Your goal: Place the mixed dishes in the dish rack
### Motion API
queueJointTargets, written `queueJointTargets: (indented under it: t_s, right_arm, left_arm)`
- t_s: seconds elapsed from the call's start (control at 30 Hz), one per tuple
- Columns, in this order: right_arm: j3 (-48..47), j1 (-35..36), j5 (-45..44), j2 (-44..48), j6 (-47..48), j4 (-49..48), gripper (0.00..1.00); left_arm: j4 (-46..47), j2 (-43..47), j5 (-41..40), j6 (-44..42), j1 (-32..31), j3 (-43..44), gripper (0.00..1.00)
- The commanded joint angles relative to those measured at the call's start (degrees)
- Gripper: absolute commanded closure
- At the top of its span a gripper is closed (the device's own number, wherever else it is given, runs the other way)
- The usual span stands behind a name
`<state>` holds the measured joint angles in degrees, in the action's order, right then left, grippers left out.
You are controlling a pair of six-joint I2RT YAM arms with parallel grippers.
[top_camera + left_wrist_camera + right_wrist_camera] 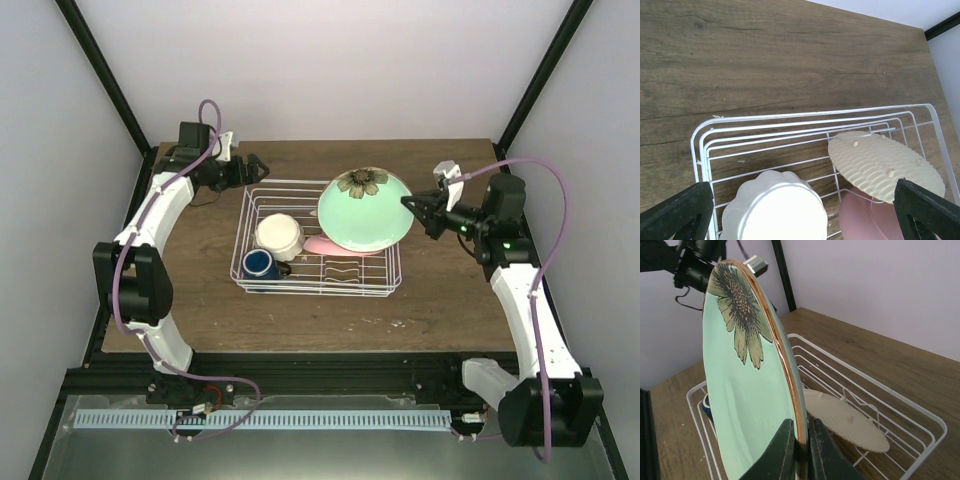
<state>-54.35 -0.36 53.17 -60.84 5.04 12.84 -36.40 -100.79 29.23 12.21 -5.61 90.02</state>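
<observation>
The right gripper [801,447] pinches the pale green flower plate [747,390] by its rim, upright over the dish rack [320,288]; it looks stiff, slick and breakable. The left gripper [258,168] gapes empty.

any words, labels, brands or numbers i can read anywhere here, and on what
None can be read.
The green plate bears only a flower print, no lettering.
The rack, bowl and mug show no marks.
</observation>
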Motion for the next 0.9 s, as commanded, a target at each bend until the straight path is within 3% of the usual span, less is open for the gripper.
queueJointTargets:
  t_s: [0.0,0.37,0.87]
  right_arm:
    - [-1.06,1.06,5.30,4.26,0.88,-0.24,0.99]
    - [2.39,2.75,6.60,9.31,2.98,5.66,0.99]
    - [3.70,6.05,-1.54,8.12,6.72,4.56,0.99]
  left_arm:
    - [1.47,1.58,1.31,0.31,0.27,-0.90,0.00]
    - [1.95,2.50,2.02,0.80,0.24,-2.70,0.00]
    - [2.73,3.32,1.81,1.46,0.21,-4.23,0.00]
